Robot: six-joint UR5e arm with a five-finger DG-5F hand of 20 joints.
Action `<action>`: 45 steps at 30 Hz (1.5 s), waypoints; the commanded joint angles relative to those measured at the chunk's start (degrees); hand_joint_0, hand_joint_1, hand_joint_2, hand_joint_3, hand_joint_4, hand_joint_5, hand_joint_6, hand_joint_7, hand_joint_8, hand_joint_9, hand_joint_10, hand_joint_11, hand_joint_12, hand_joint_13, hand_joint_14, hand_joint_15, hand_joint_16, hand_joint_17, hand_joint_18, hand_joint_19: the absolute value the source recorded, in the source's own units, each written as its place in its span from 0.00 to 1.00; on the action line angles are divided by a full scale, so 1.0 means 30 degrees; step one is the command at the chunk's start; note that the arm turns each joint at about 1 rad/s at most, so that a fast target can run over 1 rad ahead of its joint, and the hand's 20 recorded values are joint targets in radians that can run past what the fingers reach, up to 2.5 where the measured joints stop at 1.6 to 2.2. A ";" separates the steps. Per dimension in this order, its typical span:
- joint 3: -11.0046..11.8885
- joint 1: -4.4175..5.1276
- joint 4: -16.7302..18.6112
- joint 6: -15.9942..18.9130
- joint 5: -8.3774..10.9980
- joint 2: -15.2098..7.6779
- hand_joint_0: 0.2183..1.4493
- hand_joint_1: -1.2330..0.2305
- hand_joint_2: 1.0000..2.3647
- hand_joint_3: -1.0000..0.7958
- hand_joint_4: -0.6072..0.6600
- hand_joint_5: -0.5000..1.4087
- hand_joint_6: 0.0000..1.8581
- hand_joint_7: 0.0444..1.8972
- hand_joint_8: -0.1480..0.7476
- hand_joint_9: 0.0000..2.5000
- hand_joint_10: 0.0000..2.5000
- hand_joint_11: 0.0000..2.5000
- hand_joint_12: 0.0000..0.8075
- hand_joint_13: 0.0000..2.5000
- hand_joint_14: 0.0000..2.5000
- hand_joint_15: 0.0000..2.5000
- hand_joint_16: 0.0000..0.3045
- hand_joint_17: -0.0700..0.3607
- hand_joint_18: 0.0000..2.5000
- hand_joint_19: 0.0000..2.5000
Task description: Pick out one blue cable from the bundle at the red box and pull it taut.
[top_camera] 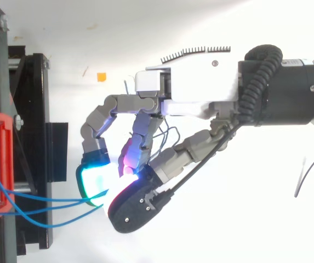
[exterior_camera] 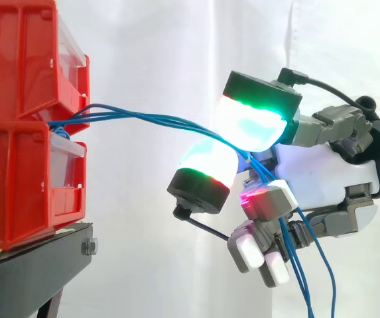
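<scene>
Hand (exterior_camera: 329, 175) enters the side view from the right edge, with its fingers curled. Two large glowing fingertips (exterior_camera: 253, 122) are closed toward each other, one above and one below, and the blue cables (exterior_camera: 156, 119) pass between them. The hand therefore holds these cables in a pinch. Several strands appear to be in the pinch, and whether one has been separated from the rest cannot be told.

The cables leave the seam between the upper red bin (exterior_camera: 17, 66) and the lower red bin (exterior_camera: 17, 192) at the left. They cross the open gap to the hand in shallow curves rather than straight lines. Beyond the pinch, the loose ends run past the palm and hang down toward the bottom edge of the view.

In the top view, the hand (top_camera: 189, 87) reaches in from the right and stops well short of the bins, and at least one strand bows outward on its way to the fingertips. The bins sit on a black stand (exterior_camera: 30, 265), with a white curtain (exterior_camera: 163, 53) behind.
</scene>
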 commanded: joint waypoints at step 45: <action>0.0147 0.0000 -0.0088 0.0000 0.0030 0.0000 0.23 0.41 0.00 0.28 0.54 0.19 0.48 0.47 0.54 0.50 0.01 0.30 0.47 0.38 0.01 0.18 0.17 0.44 0.41 0.20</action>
